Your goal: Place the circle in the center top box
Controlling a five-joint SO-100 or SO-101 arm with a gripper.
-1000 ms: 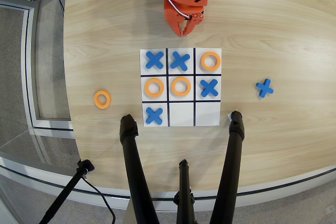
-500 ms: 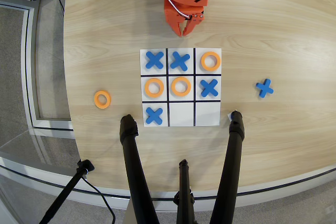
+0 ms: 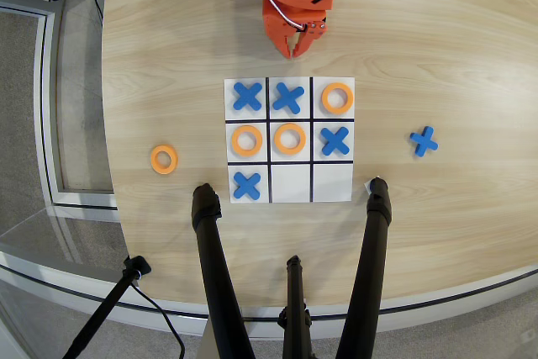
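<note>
In the overhead view, the white board (image 3: 289,140) lay on the wooden surface (image 3: 437,56). Its far row held two blue crosses (image 3: 247,96) and an orange ring (image 3: 337,97). The middle row held two rings, then a cross. The near row had one cross on the left, with the middle near cell (image 3: 291,183) bare. The circle (image 3: 164,159) lay flat, left of the board, apart from it. The claw (image 3: 299,46) hung nearly closed and empty beyond the board's far edge.
</note>
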